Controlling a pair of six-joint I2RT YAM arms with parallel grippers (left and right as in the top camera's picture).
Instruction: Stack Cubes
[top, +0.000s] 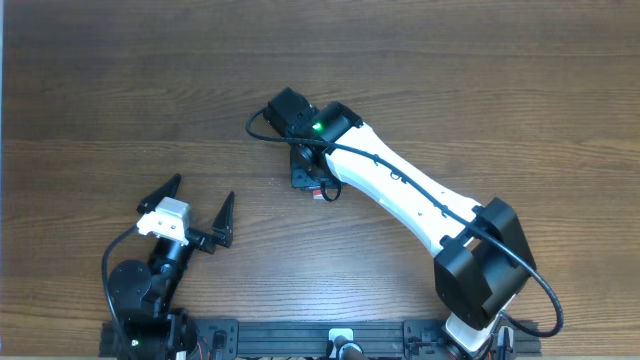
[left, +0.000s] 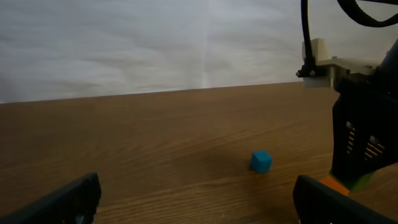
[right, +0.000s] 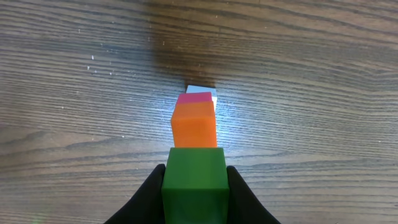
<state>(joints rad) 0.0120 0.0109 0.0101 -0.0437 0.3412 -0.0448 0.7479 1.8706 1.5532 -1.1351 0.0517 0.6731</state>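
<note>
Left jaws sit wide open with nothing in them, so no drama there. The blue cube (left: 261, 161) sits loose on the tabletop (top: 120, 80), well out in front of them. The right side is the worry: the orange cube (right: 194, 123), pink cube (right: 188, 97) and white cube (right: 202, 91) look a bit staggered. My guess is an off-centre drop or a snag on release topples the lot. Right jaws are clamped on the green cube (right: 194, 180), which sits between them right over the orange one; can't tell if they're touching.
</note>
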